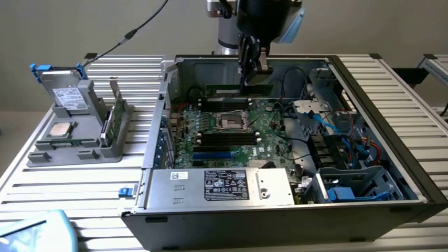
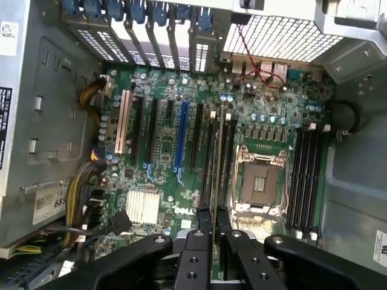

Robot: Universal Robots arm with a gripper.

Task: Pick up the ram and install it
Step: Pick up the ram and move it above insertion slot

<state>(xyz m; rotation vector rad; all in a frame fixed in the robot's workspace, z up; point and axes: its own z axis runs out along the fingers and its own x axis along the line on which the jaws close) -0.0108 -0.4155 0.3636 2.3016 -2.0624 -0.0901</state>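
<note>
My gripper (image 1: 250, 77) hangs inside the open computer case (image 1: 392, 105), shut on the ram (image 1: 234, 89), a narrow green stick held level above the motherboard (image 1: 231, 131). In the exterior view the stick sits high over the near black memory slots (image 1: 224, 103), on the near side of the CPU socket (image 1: 232, 121), and does not touch them. In the wrist view my black fingers (image 2: 195, 254) close on the ram (image 2: 215, 175), seen edge-on as a thin line. It runs along the memory slots (image 2: 225, 151) beside the CPU socket (image 2: 259, 181). A second slot bank (image 2: 305, 175) lies past the socket.
A grey fixture (image 1: 70, 152) at the exterior view's left holds a silver CPU chip (image 1: 62, 129), an upright expansion card (image 1: 115, 113) and a drive (image 1: 66, 94). The power supply (image 1: 224, 186) fills the case's near side. Cables and a drive cage (image 1: 350, 184) crowd its right.
</note>
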